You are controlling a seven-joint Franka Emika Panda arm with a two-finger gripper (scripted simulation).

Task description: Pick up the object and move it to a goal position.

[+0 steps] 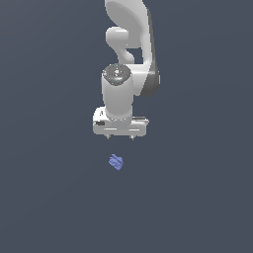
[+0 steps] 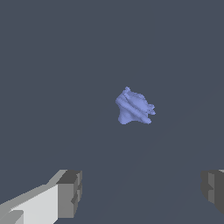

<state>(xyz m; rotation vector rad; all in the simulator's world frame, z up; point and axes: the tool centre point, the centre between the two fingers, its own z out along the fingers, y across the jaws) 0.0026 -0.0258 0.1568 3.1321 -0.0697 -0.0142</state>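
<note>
Above the dark counter (image 1: pixel 54 197): arm (image 1: pixel 129 47) upright, pincer (image 1: pixel 120 138) spread and empty, object (image 1: pixel 116 161) free below it.

In the exterior view we see the white arm coming in from the top edge, its wrist turned straight down, with the pincer's two short fingertips pointing at the counter. The periwinkle-blue lumpy object lies just below the pincer in that picture, slightly toward the exterior view's left of its midline, clearly apart from it. We cannot tell from this view how high the pincer hangs over the surface. In the wrist view the two grey fingers (image 2: pixel 70 192) stand wide apart at the frame's edges, nothing between them, nothing touching either pad. The object (image 2: pixel 134 106) shows there beyond the fingertips, untouched, its small ridges and protrusions visible.
</note>
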